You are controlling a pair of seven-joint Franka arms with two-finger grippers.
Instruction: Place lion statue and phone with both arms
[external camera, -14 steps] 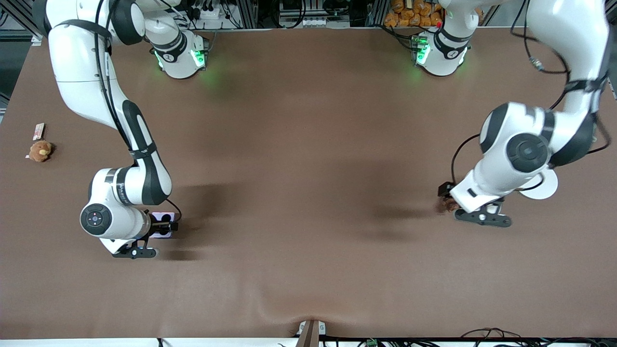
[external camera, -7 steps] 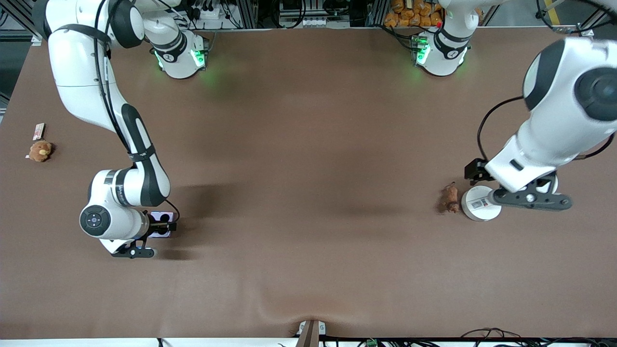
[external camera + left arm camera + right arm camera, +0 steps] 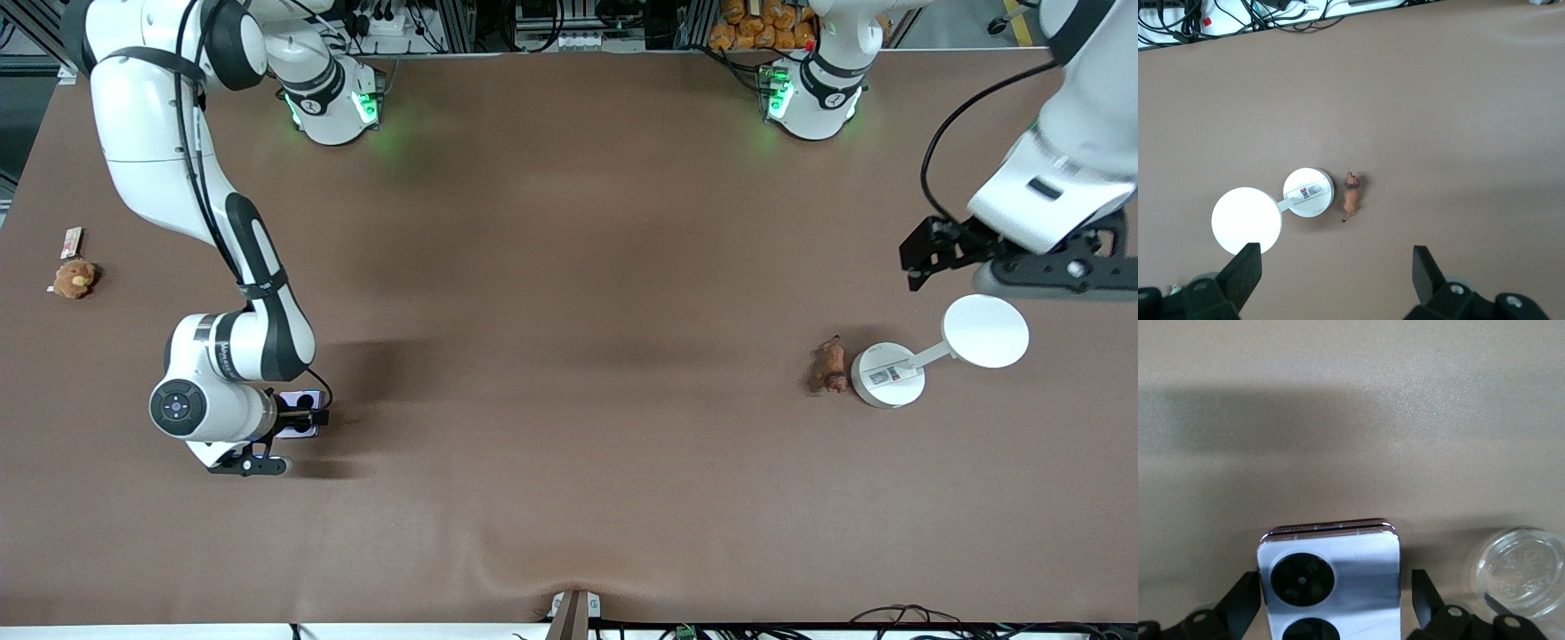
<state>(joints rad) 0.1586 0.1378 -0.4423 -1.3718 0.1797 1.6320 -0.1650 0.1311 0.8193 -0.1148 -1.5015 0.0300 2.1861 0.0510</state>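
The lion statue (image 3: 831,366) lies on the brown table, touching or almost touching a white round base (image 3: 887,376); it also shows in the left wrist view (image 3: 1351,197). My left gripper (image 3: 925,253) is open and empty, high above the table toward the left arm's end (image 3: 1335,280). The lavender phone (image 3: 1331,587), with two black camera circles, lies between the open fingers of my right gripper (image 3: 1335,607); a narrow gap shows at one finger. In the front view the right gripper (image 3: 300,416) is low over the phone (image 3: 302,432).
A white disc (image 3: 985,331) is joined to the round base by a short arm. A clear round lid (image 3: 1521,572) lies beside the phone. A brown plush toy (image 3: 74,278) and a small card (image 3: 71,240) lie at the right arm's end.
My left arm has risen and swung away toward its end of the table, uncovering the lion statue and the white base. My right gripper has stayed at the phone.
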